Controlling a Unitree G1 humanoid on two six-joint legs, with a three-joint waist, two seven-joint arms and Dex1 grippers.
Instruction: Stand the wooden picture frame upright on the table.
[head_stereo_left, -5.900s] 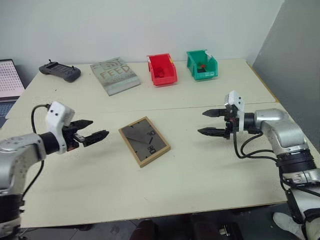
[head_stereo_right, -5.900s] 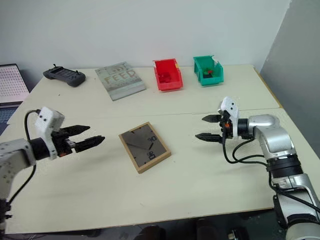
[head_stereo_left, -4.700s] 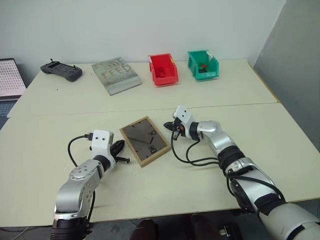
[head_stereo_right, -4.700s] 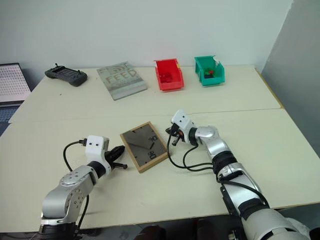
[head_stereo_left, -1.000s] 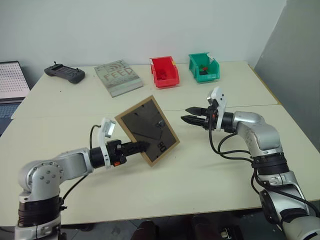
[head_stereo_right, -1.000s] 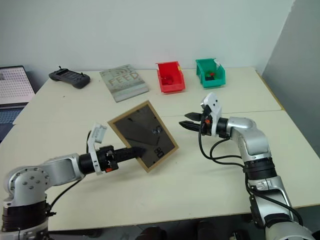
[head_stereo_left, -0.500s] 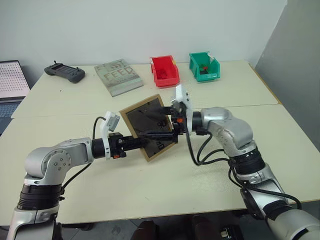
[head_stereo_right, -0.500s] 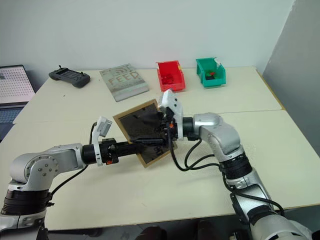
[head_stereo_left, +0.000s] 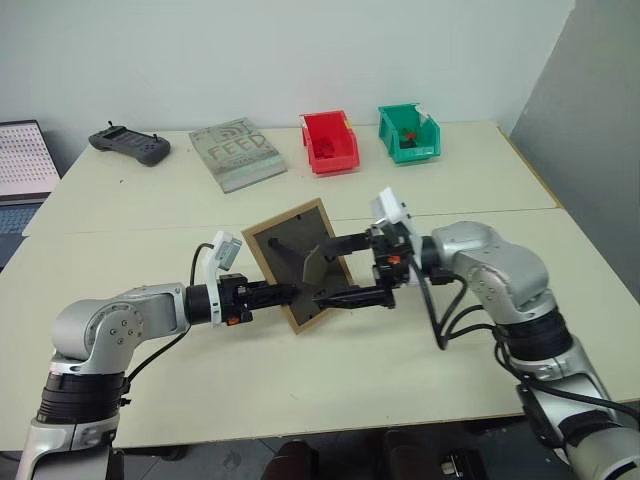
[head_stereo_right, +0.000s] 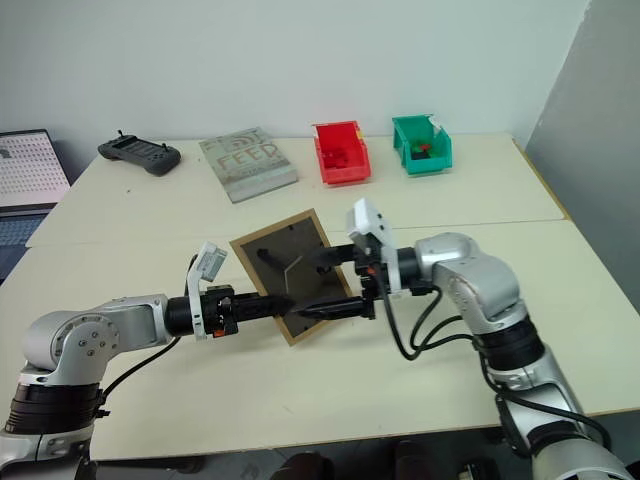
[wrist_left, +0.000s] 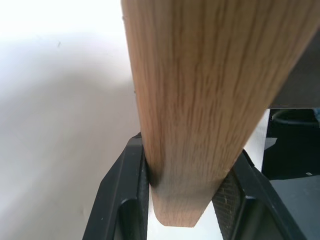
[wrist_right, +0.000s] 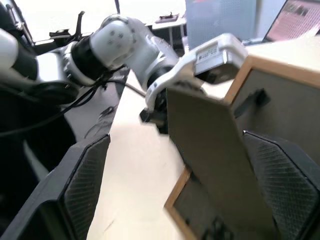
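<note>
The laptop (head_stereo_left: 20, 160) is seen at the far left edge, beside the worktop (head_stereo_left: 420, 370). Along the far side of the worktop, from left to right, lie a black controller (head_stereo_left: 129, 144), a grey "FEED" book (head_stereo_left: 236, 153), a red bin (head_stereo_left: 329, 142) and a green bin (head_stereo_left: 406, 133).

The left gripper (head_stereo_left: 285, 293) is extended over the near half of the worktop, and its jaws are seen closed on the lower left edge of the wooden picture frame (head_stereo_left: 292, 258); in the left wrist view the light-wood edge (wrist_left: 200, 100) is clamped between the two pads.

The frame is held near the middle of the worktop, tilted, its dark back turned towards the camera and its fold-out stand (head_stereo_left: 322, 262) swung out from the back. Whether its lower corner touches the surface cannot be told.

The right gripper (head_stereo_left: 340, 268) is reached in from the right, its jaws spread wide with one finger above and one below the stand. No grip is seen.
</note>
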